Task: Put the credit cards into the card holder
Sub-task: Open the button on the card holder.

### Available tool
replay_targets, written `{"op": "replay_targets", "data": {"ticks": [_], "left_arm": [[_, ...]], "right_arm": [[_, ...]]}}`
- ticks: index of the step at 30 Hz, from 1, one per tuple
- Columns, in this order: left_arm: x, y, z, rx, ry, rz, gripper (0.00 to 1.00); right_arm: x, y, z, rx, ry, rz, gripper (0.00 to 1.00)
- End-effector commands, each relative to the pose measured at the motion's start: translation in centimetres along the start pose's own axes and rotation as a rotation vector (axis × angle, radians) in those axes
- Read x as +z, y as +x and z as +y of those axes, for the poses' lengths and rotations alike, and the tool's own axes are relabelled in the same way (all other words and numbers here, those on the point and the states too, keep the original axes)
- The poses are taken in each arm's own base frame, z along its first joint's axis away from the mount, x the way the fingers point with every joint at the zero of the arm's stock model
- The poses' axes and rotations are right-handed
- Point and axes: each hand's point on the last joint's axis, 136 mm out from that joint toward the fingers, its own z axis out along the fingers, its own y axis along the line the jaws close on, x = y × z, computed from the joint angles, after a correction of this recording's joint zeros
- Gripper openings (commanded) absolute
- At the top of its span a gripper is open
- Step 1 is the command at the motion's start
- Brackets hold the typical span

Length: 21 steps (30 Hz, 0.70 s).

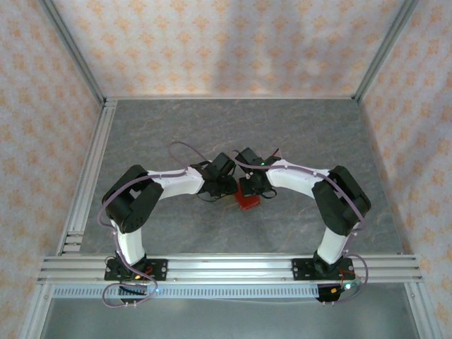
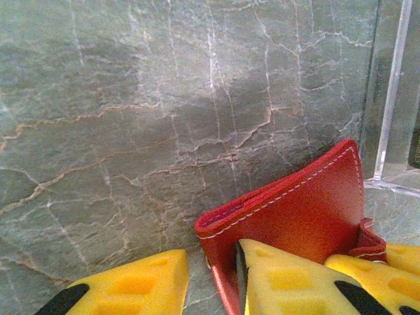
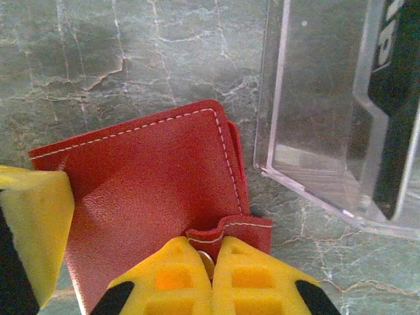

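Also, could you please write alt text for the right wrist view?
The right gripper is shut on the snap tab of the red card holder, with the grey marbled table beneath. A clear plastic rack stands beside it, at the picture's right.

Clear plastic rack (image 3: 315,131) just beside the card holder (image 3: 151,190); open tabletop (image 2: 118,98) beyond.

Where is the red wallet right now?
The red wallet is mid-table in the top view, between the left hand and the right hand, which pinches its tab, beside a clear rack.
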Motion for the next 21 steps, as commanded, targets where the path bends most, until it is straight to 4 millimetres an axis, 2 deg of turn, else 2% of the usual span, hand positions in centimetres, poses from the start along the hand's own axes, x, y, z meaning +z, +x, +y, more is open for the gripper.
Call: {"op": "replay_targets", "data": {"ticks": [1,6,11,16,21], "left_arm": [[1.5,3.1,3.7,0.026,-0.133,0.090,0.27],[1.4,3.3,4.5,0.044,-0.156,0.092,0.27],[0.7,3.5,4.8,0.080,-0.163,0.091,0.27],[0.5,4.1,4.4,0.146,-0.168,0.113,0.27],[0.7,5.3,3.6,0.205,-0.180,0.133,0.27]], "right_arm": [[1.1,1.0,1.4,-0.045,-0.036,0.040,0.00],[-1.6,1.8,2.8,-0.027,-0.128,0.076,0.00],[-3.8,3.4,3.6,0.017,-0.228,0.091,0.00],[-2.9,5.3,2.7,0.098,-0.246,0.119,0.00],[-1.9,5.6,1.1,0.198,-0.220,0.087,0.00]]}}
